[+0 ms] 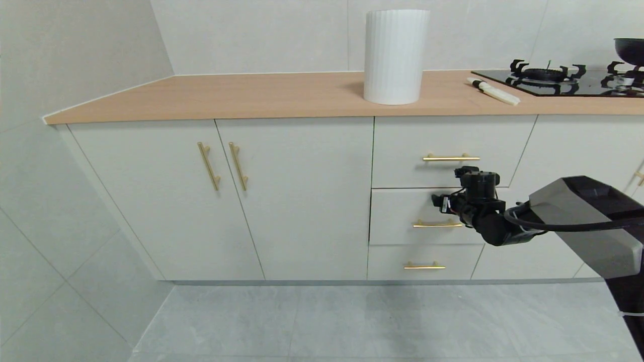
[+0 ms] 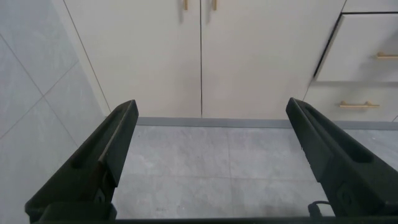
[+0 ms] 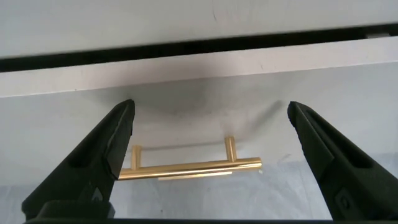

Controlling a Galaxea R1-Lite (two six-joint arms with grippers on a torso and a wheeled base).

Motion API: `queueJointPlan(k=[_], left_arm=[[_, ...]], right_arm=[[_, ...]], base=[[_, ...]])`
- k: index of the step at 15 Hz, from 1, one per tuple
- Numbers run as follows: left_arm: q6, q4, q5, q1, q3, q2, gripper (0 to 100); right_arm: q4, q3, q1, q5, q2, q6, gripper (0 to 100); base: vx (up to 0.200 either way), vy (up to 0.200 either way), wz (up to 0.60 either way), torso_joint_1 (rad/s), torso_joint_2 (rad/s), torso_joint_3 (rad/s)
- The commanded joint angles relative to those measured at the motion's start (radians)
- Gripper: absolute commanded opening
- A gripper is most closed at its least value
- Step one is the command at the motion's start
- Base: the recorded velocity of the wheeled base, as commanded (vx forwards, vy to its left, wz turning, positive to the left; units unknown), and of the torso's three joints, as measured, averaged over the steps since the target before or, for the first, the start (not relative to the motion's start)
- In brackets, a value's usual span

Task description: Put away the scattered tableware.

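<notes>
Spread gripper held at the drawer handle
The right gripper [image 3: 209, 115] was held wide apart just before the middle drawer's gold handle [image 3: 189, 167]. Farther back, a pale utensil [image 1: 493, 91] was laid near the countertop's [image 1: 251, 95] front edge, beside the stove [image 1: 553, 80]. It was judged light, stiff and slippery, best pinched mid-length.

no readable text, labels, numbers or signs on any surface in view

L gripper [image 2: 211, 111] jaws wide apart over grey floor [image 2: 205, 162]; cabinet doors [image 2: 249, 56], drawers [image 2: 367, 68] beyond.
</notes>
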Motion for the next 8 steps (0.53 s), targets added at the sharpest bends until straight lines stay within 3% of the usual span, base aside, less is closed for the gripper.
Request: queueJointPlan(k=[1,8], left_arm=[[-0.001,0.0,0.0,0.0,0.0,0.0,100],[-0.001,0.0,0.0,0.0,0.0,0.0,100]], right_arm=[[-0.001,-0.015,-0.004,-0.001,0.02,0.0,100],[-0.024,-0.078,-0.01,-0.002,0.059,0.028,100]], base=[[0.0,0.0,0.0,0.0,0.0,0.0],[0.0,0.0,0.0,0.0,0.0,0.0]])
